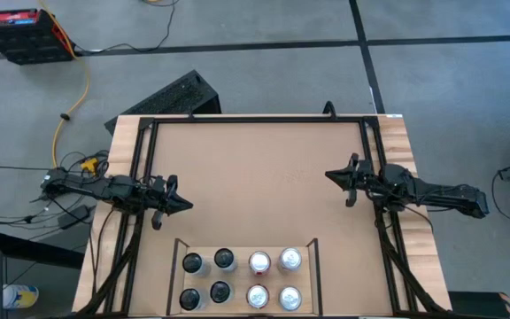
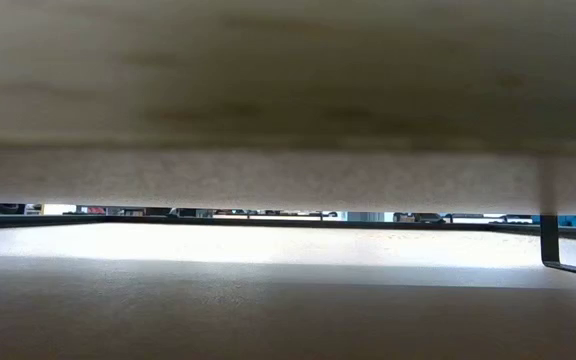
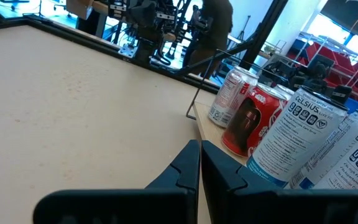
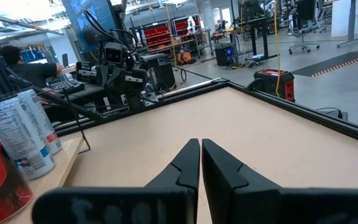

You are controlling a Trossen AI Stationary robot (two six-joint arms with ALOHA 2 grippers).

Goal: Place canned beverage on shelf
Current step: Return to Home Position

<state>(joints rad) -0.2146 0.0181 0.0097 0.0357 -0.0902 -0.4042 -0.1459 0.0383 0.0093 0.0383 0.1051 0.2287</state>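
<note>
— Whereabouts of the shelf (image 1: 240, 246)?

— Parked midway along the desk's (image 1: 255, 159) front edge. Loaded with two rows of four: dark-topped cans (image 1: 191, 262) toward the left corner, silver-topped soda cans (image 1: 289, 259) toward the right.

— And the left gripper (image 1: 182, 205)?

— Hovering near the left edge, just short of the shelf's corner, jaws pressed shut on nothing.

— And the right gripper (image 1: 330, 175)?

— Over by the right edge, jaws likewise closed and empty, well apart from the shelf.

— Between the two?

— Open brown desk.

— Around it?

— On the floor past the far left corner, a red-and-black box (image 1: 20, 34), a yellow cable (image 1: 82, 89) and a black case (image 1: 171, 96). From the left wrist, a red cola can (image 3: 250, 121) beside a white Celsius can (image 3: 294, 140).
</note>
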